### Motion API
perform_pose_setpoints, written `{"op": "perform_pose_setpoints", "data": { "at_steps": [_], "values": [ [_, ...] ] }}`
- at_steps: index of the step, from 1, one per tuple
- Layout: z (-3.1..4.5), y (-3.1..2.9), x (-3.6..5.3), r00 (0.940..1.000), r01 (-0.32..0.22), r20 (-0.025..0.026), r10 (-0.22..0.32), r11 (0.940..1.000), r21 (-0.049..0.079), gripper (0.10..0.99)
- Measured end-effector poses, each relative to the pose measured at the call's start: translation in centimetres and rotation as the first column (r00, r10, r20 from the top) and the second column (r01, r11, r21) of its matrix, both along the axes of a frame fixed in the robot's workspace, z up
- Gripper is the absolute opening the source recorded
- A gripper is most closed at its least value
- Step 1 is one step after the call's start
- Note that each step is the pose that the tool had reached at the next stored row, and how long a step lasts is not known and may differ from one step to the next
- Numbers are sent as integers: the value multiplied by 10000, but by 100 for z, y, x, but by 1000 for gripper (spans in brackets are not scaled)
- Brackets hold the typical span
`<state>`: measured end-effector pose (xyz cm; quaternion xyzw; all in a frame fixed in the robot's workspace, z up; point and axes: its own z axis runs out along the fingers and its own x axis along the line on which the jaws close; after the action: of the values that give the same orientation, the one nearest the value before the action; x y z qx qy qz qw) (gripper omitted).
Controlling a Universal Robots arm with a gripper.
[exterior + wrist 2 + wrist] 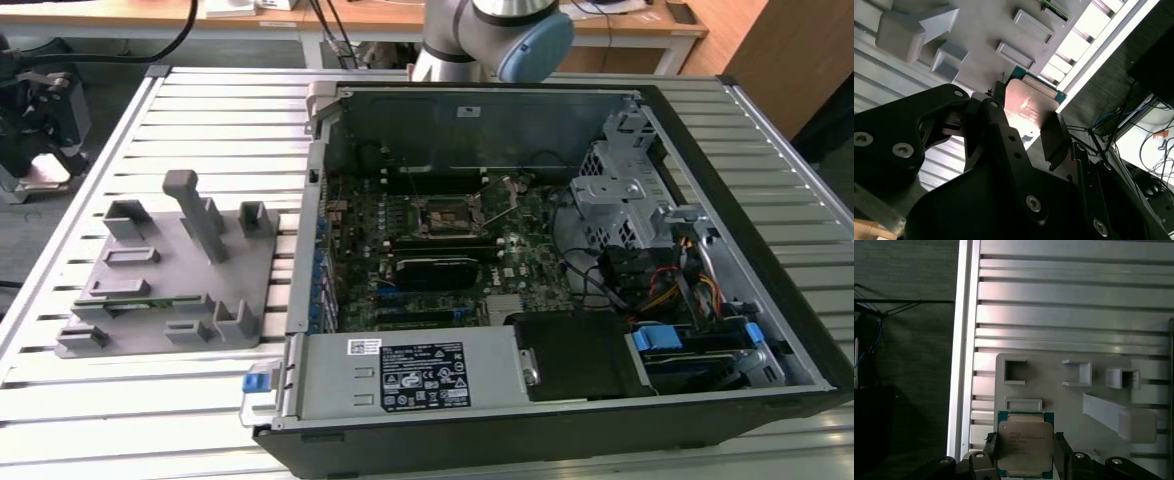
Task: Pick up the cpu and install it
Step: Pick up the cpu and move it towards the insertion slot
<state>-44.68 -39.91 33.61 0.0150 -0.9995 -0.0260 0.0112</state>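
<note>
Aluminium slats form the tabletop in the exterior view, where an open computer case lies with its green motherboard exposed and the black, metal-framed socket near its middle. A matte grey plastic fixture of blocks and pockets sits to the exterior view's left, and the arm rises beyond the case.

In the second wrist view the gripper — glossy black links and bolts — has its fingers closed on the cpu, a flat square whose shiny metal lid catches pinkish light above the fixture.

In the first wrist view the cpu is clamped by opposite edges, a thin green rim showing round the silver-grey top, over the fixture near its edge.

Judged from this, the pick-up step is in hand — the chip is fully clear of its pocket. Installing would call for a level chip, squared to the socket and set down gently.
</note>
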Motion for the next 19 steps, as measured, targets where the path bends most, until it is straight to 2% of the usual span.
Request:
{"op": "perform_pose_setpoints", "data": {
  "at_steps": [19],
  "values": [
    [100, 78, 0, 10000, 0, -1, 0, 10000, -3, 525]
  ]
}}
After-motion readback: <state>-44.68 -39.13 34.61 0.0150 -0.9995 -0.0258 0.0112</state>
